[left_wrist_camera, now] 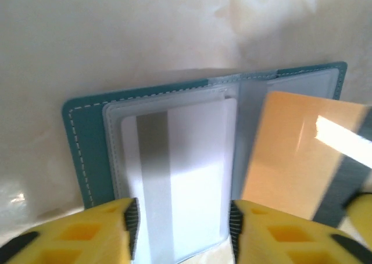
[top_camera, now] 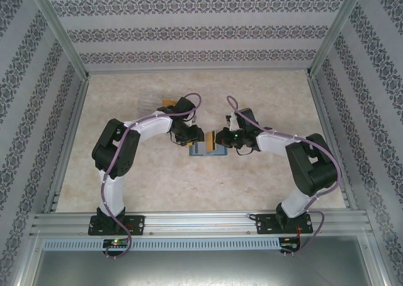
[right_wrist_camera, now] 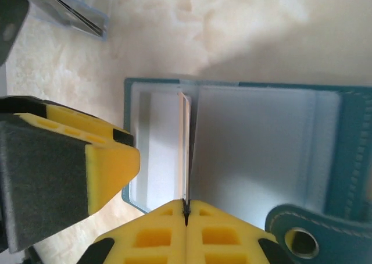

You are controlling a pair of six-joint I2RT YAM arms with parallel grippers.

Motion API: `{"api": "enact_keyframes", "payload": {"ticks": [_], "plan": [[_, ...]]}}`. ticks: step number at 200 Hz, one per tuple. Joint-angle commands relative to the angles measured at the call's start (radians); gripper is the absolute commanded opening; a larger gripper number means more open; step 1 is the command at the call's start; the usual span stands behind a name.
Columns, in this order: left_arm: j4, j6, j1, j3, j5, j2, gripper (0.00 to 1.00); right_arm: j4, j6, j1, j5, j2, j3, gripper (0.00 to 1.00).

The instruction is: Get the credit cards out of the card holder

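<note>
Extraction step: right end effector [right_wrist_camera: 186, 206] pinches orange card [left_wrist_camera: 290, 153] over card holder [left_wrist_camera: 87, 153]; left end effector [left_wrist_camera: 180, 235] spread, empty. Next, lift clear.

Teal card holder [left_wrist_camera: 81, 153] with white stitching, orange-gold card [left_wrist_camera: 290, 153], silvery-grey card [left_wrist_camera: 192, 159], beige marbled table [left_wrist_camera: 116, 31].

The card holder [left_wrist_camera: 83, 153] is matt, stitched, leather-like material lined in clear plastic; the orange card [left_wrist_camera: 290, 153] is smooth and glossy.
</note>
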State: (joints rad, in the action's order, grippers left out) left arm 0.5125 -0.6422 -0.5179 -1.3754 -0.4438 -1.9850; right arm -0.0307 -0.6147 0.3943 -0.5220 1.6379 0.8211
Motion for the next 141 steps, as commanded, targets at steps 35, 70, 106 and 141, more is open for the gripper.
{"api": "enact_keyframes", "payload": {"ticks": [35,70,106,141], "plan": [[0.136,0.030,0.056,0.001,0.172,0.236,0.77,0.043,0.181,0.020,0.045,-0.151,0.009,0.00],[0.284,0.062,0.131,0.062,0.428,0.411,0.95,0.093,0.275,0.088,0.121,-0.160,0.110,0.00],[0.366,0.116,0.269,0.155,0.482,0.585,0.99,0.151,0.366,0.153,0.186,-0.050,0.294,0.00],[0.432,0.192,0.426,0.211,0.424,0.699,0.99,0.195,0.495,0.204,0.183,0.097,0.517,0.00]]}}
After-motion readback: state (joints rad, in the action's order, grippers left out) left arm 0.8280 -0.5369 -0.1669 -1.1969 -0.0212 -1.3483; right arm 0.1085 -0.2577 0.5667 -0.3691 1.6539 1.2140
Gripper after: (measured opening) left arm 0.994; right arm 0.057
